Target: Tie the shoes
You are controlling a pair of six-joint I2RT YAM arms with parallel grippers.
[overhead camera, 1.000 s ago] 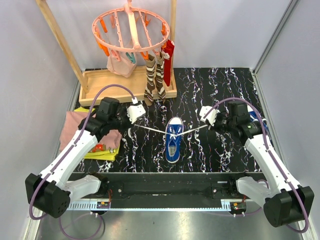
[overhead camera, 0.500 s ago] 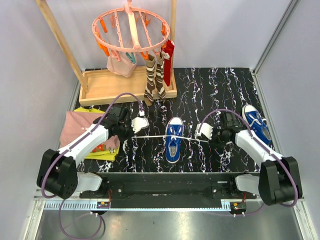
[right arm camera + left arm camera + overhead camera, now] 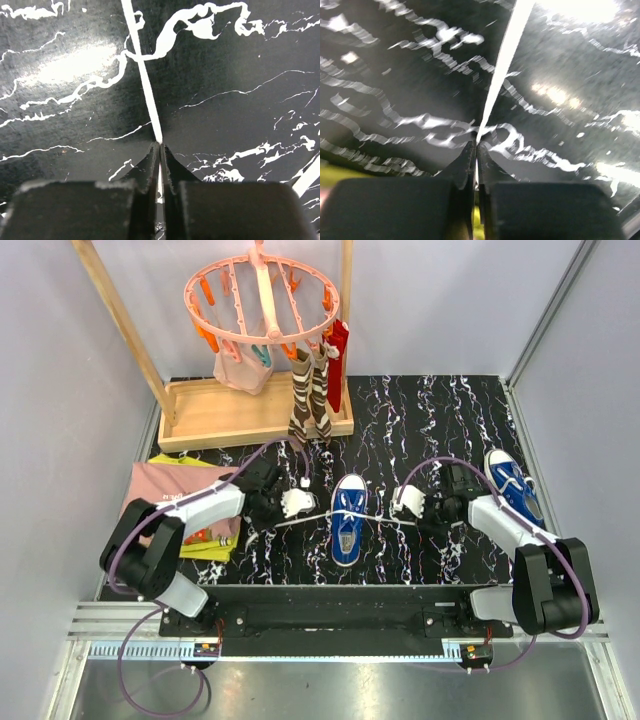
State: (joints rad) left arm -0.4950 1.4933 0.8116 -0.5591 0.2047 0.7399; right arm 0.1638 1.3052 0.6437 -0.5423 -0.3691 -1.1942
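A blue sneaker (image 3: 346, 520) with a white toe cap lies mid-table, toe toward the back. Its white laces run out to both sides. My left gripper (image 3: 300, 504) is shut on the left lace end (image 3: 496, 80), low over the table just left of the shoe; in the left wrist view (image 3: 476, 145) the lace leaves the closed tips. My right gripper (image 3: 404, 506) is shut on the right lace end (image 3: 144, 80), just right of the shoe; the right wrist view (image 3: 159, 145) shows the same pinch. A second blue sneaker (image 3: 513, 484) lies at the far right.
A wooden rack base (image 3: 215, 410) stands at the back left, with a pink peg hanger (image 3: 262, 295) above it. Striped brown socks (image 3: 309, 398) and a red cloth hang from it. Folded pink and yellow cloths (image 3: 165, 505) lie at the left edge. The table is black marble (image 3: 430, 420).
Both grippers have moved down with the lace ends still pinched. The laces now lie lower and less taut.
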